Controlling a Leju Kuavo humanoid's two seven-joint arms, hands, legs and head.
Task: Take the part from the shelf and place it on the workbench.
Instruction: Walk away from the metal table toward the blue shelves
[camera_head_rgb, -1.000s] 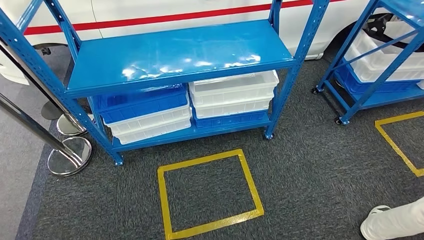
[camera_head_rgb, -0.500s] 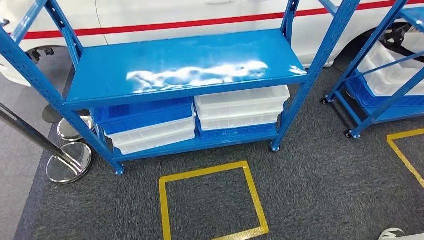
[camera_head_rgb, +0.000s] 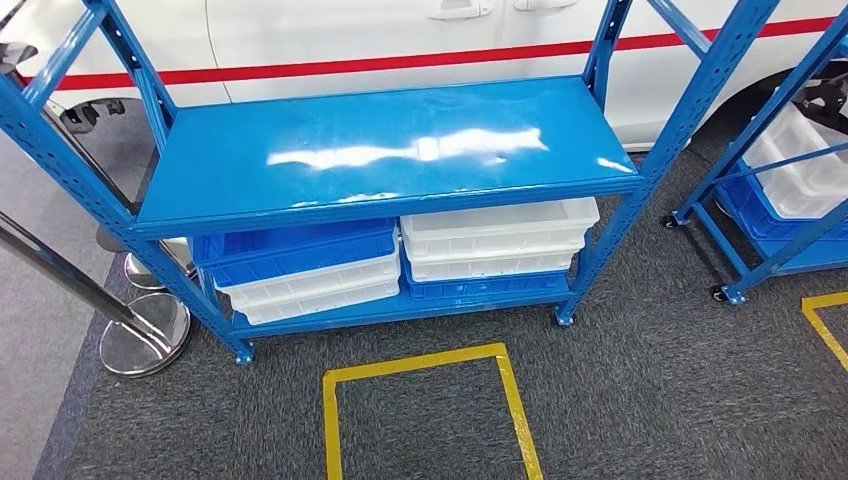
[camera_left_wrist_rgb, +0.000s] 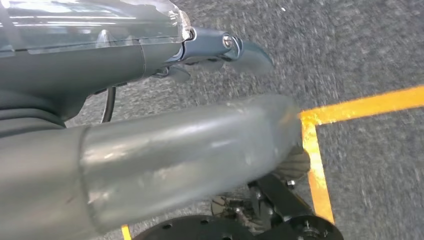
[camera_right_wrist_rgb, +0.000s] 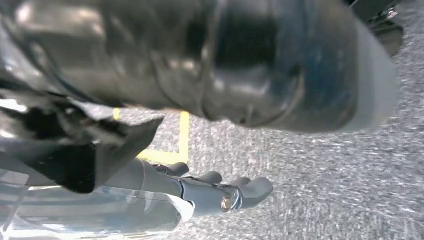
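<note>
Shelf: blue rack (camera_head_rgb: 385, 150) ahead of you — top deck bare and shiny.
Bins: blue and white trays (camera_head_rgb: 400, 255) stacked below.
Left hand (camera_left_wrist_rgb: 200, 55): fingers straight, holding nothing.
Right hand (camera_right_wrist_rgb: 220, 192): fingers loose and apart — holding nothing.

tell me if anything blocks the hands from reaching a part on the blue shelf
No part is visible to reach for: the blue shelf has a bare top board, and only stacked bins sit below it. The left hand and right hand hang over the carpet, holding nothing.

No writing, label, brand or number can be read on anything in these views.
</note>
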